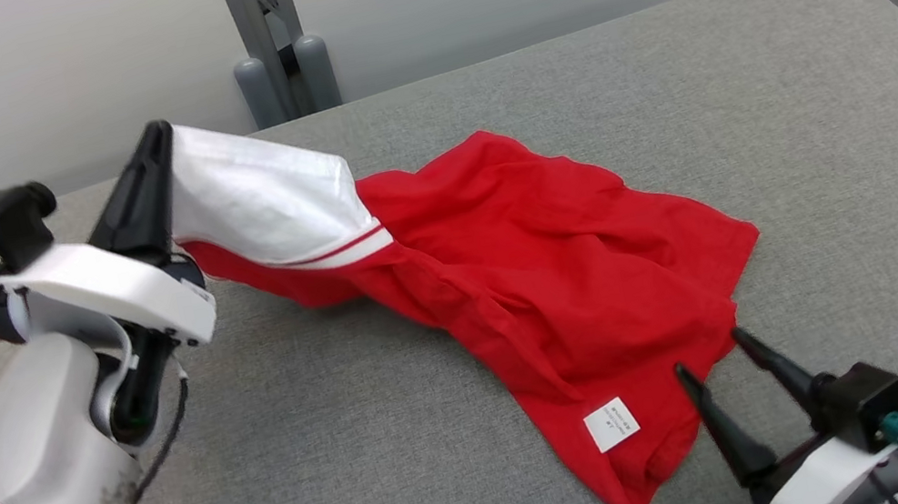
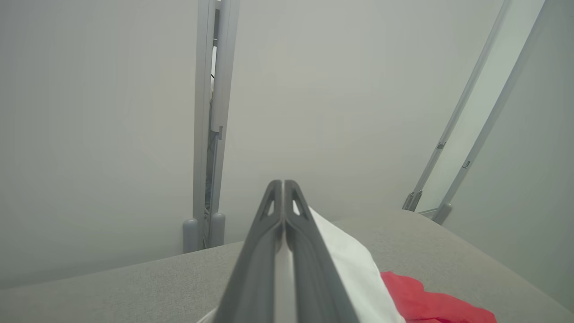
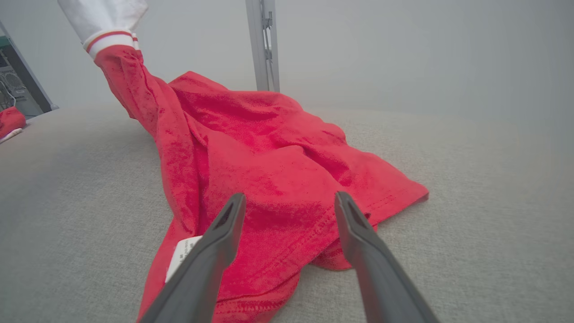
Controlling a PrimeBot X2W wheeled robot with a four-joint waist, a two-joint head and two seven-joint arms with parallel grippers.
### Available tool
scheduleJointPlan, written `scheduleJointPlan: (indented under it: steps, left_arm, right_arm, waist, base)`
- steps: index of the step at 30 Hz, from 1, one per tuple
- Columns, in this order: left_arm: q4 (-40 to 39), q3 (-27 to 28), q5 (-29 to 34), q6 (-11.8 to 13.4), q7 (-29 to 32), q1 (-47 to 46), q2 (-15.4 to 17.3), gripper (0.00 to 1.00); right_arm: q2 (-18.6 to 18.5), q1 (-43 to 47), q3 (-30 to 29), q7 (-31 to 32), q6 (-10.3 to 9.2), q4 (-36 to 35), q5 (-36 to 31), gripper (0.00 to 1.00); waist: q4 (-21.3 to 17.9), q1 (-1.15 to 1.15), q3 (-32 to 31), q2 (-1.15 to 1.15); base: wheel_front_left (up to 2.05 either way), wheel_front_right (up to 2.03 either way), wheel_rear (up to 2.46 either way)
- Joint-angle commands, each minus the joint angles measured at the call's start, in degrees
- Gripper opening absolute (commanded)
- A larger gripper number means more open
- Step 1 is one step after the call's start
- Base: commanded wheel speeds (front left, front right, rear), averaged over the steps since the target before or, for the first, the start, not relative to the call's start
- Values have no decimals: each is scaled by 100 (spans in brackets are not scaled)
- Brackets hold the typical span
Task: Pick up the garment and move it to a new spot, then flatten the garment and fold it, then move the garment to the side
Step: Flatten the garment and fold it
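The shirt [image 1: 563, 269] is a thin red one with a white sleeve [image 1: 265, 201], and it looks about as light and floppy as clothes get. There's zero stiffness, so it sags and wrinkles wherever nothing props it up, and it probably drags a bit on the grey cushion [image 1: 355, 453] since both are cloth. Nothing fragile about it; the worry is more that it bunches up or slides out of a shallow pinch. Most of it lies crumpled in the middle of the cushion, with the white sleeve end raised off the surface toward the robot's left. The left claw [image 1: 158, 137] is clamped tight on the edge of that sleeve, with white cloth squeezed between its fingers, so that end slopes down from it to the red body. The right claw [image 1: 710, 351] has its fingers spread wide with nothing in them. It sits low at the near hem, though it's hard to say whether the tips actually touch the cloth. In the right wrist view the red hem lies between and just ahead of the two tips, with the little white label [image 1: 611, 424] off to the left. Hems and corners look like the best places to grab, since the seam gives a thicker bite. That near bottom corner seems the sensible spot for the right claw, opposite the sleeve, to stretch the shirt out flat.
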Motion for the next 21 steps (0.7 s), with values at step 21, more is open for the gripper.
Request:
scheduleJointPlan:
  steps: [21]
  left_arm:
    - [-240,538,576,-5,-19,625,-389,0]
  right_arm:
    - [-909,-218,2995,-8,-3,449,1623,100]
  waist:
    - [101,0,13,0]
  base:
    - [0,0,0]
